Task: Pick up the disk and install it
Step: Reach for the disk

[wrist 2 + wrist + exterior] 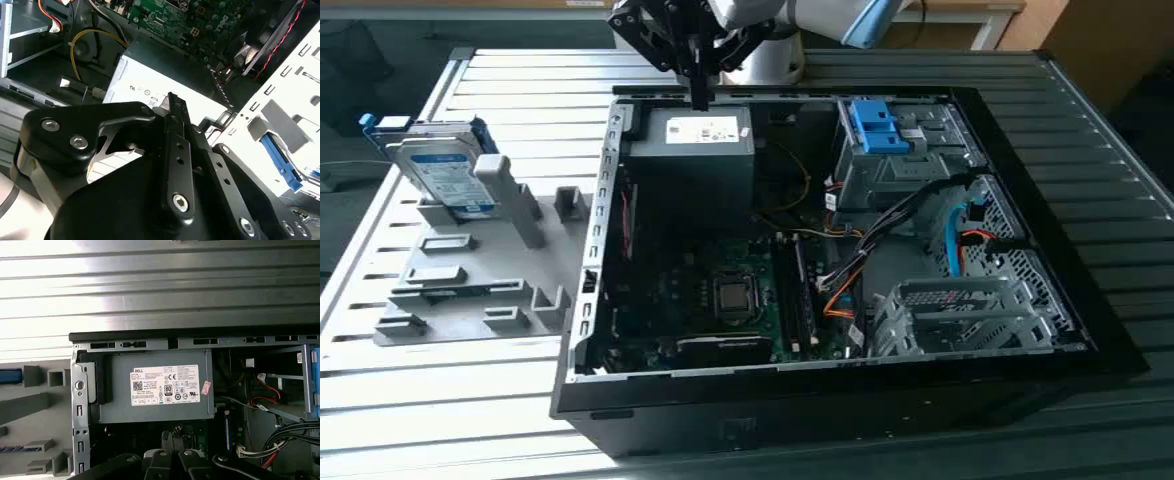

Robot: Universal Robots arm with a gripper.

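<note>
The disk [438,172], a silver drive with a white-and-blue label in a blue frame, stands upright in a grey holder [480,290] on the exterior view's left, outside the computer case. My gripper [700,98] hangs well to the disk's right, over the case's back edge and just above the grey power supply [700,150]. Its black fingers are shut with nothing between them; in the second wrist view the gripper [172,100] points at the power supply's white sticker [150,87].
The open black computer case [1067,300] lies flat on a slatted metal table [520,70]. Inside are a motherboard [720,290], loose cables [854,280] and a metal drive bay holding a bare blue bracket [874,125]. The first wrist view looks down on the power supply [160,385].
</note>
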